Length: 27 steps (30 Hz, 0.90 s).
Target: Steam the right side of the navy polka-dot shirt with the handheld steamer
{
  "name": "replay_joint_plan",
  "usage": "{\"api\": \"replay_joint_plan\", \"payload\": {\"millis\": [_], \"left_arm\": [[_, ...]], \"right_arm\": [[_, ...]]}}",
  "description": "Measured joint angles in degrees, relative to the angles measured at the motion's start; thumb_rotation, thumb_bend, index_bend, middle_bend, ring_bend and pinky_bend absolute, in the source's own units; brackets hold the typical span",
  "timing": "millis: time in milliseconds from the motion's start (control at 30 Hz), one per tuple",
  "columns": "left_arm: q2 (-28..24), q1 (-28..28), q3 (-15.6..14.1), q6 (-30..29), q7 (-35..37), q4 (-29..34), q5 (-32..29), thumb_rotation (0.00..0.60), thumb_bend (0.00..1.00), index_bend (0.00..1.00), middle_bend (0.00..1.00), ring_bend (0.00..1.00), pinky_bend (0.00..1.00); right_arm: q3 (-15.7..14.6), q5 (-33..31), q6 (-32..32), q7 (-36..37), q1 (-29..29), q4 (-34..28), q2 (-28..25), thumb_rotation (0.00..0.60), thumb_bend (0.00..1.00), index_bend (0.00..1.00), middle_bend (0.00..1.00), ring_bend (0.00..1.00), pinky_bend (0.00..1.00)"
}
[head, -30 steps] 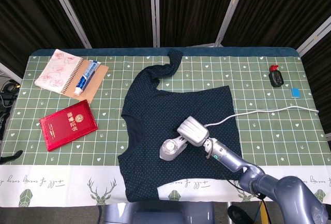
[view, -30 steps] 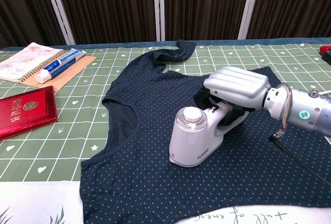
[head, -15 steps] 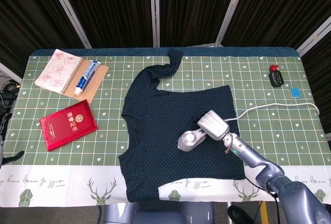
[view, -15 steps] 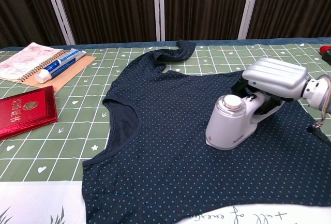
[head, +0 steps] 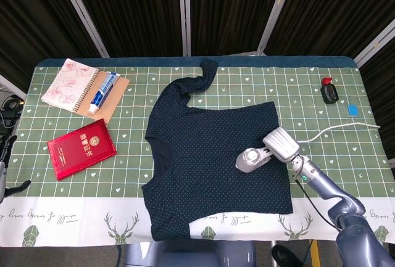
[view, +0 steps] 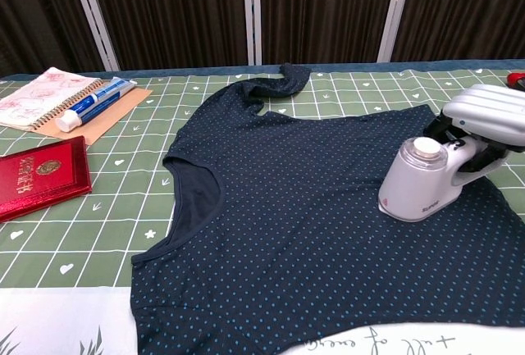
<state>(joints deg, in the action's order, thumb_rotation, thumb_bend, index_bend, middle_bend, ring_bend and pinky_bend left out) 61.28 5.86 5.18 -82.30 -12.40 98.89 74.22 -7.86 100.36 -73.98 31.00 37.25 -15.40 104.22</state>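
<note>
Right hand (head: pixel 281 143) is wrapped around the handle of the white handheld steamer (head: pixel 249 160), fingers clamped on it. Steamer head sits flat on the navy polka-dot shirt (head: pixel 210 156), near the shirt's right-hand edge as seen from the head camera. Shirt lies spread on the green grid-pattern tablecloth of the table (head: pixel 308 88). White power cord (head: pixel 336 128) trails right from the steamer. Left hand visible at the far left edge of the head camera view. Far left of the table: red booklet (head: pixel 81 148), spiral notebook (head: pixel 70 82), blue-and-white tube (head: pixel 103 91).
</note>
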Motion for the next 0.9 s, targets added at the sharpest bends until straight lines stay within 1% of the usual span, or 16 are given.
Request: {"api": "replay_joint_plan", "payload": {"millis": [267,467,700,900], "left_arm": [[0.0,-0.2,0.0,-0.6,-0.2,0.1,0.3,0.600,0.00,0.00,0.00,0.00,0.00],[0.0,-0.2,-0.1,-0.8,-0.1,0.3,0.5,0.600,0.00,0.00,0.00,0.00,0.00],[-0.2,-0.3,-0.1,-0.9,0.3,0.3,0.7,0.600,0.00,0.00,0.00,0.00,0.00],[-0.4,-0.4,-0.1,-1.0,0.6,0.4,1.0,0.600,0.00,0.00,0.00,0.00,0.00]], "right_arm": [[-1.0,1.3,-2.9,1.1,0.6,-1.8,1.2,0.600,0.59,0.85,0.79,0.77,1.00],[-2.2,3.1,-5.5,0.0,1.0,-4.5,1.3,0.600,0.59,0.85,0.79,0.77,1.00],[-4.5,6.3,-9.1,-3.9,1.5,-8.9,1.1,0.600,0.59,0.85,0.79,0.77,1.00],[-6.5,9.8,-12.8,-9.7,2.1,-15.3,0.0,0.600,0.59,0.85,0.79,0.77,1.00]]}}
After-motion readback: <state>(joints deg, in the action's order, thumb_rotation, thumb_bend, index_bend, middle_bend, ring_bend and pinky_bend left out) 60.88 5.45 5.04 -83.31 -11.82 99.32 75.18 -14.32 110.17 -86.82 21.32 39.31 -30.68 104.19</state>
